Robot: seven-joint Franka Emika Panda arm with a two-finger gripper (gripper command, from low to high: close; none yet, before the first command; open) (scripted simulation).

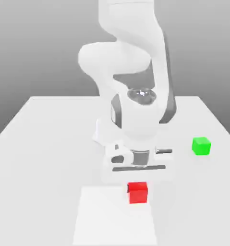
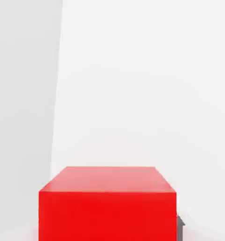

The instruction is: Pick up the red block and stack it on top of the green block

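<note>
The red block sits on the white table near its front edge, directly under the hand of the white arm. My gripper reaches down over the block and is shut on it, the hand's body above the block's top. In the hand view the red block looms very close, and a dark finger presses against one of its sides. The green block rests alone on the table toward the exterior view's right, farther back and well apart from the red one.
The white table stretches wide around both blocks. A brighter rectangular patch lies on its surface at the front, under the red block. The arm's bulky body rises behind the hand.
</note>
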